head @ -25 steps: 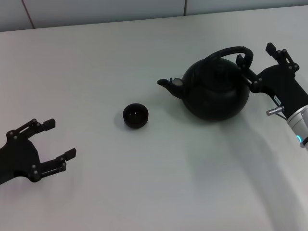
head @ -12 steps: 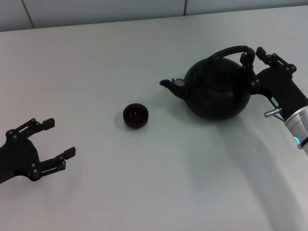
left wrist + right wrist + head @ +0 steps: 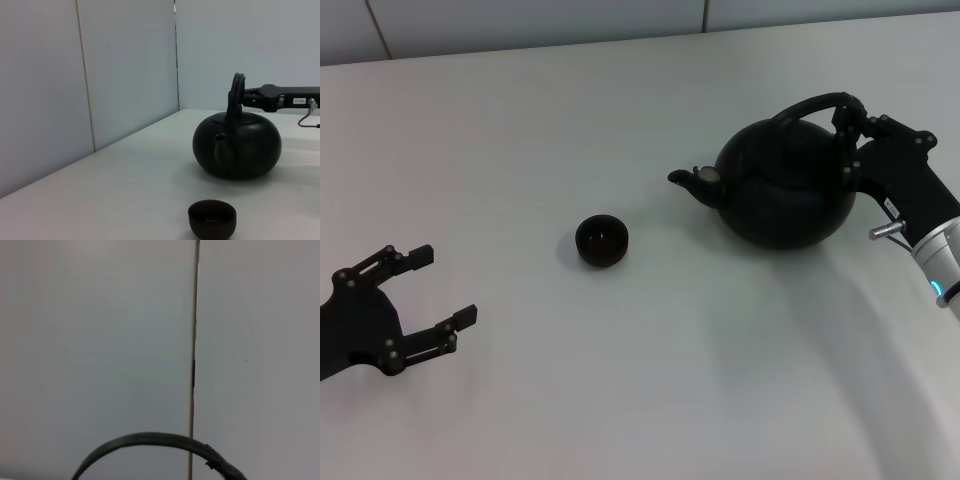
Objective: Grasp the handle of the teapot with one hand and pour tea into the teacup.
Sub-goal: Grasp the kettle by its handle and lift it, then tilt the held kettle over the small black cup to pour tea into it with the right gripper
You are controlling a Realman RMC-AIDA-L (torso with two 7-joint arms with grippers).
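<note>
- Head view: the right gripper point(image 3: 852, 122) was closed around the right-hand end of the handle point(image 3: 810, 104), at about 3 o'clock of the teapot point(image 3: 786, 185). The teapot sat at the 2 o'clock part of the white worktop point(image 3: 620, 380), spout toward the teacup point(image 3: 601, 241), which stood well apart at its 9 o'clock.
- Head view: the left gripper point(image 3: 432, 291) rested at the 8 o'clock edge, fingers spread wide, holding nothing.
- Head view, risk: the hold sat at the end of the arch, not its crown, so I judged a heavy, squat pot could swing or slip round in the grip when lifted. The teacup was tiny, so a poor tilt could send tea onto the worktop.
- Left wrist view: the teapot point(image 3: 237, 145) looked matte black, round and flattened, with a short stubby spout facing the camera and the handle point(image 3: 234, 100) rising as a thick thin-edged hoop. The teacup point(image 3: 212, 218) was a small dark bowl without a handle, light enough to be knocked over by the spout.
- Right wrist view: only a dark curved strip of the handle point(image 3: 150, 441) showed, with a ribbed part at one end, against pale wall panels; this arm's own fingers did not show.
</note>
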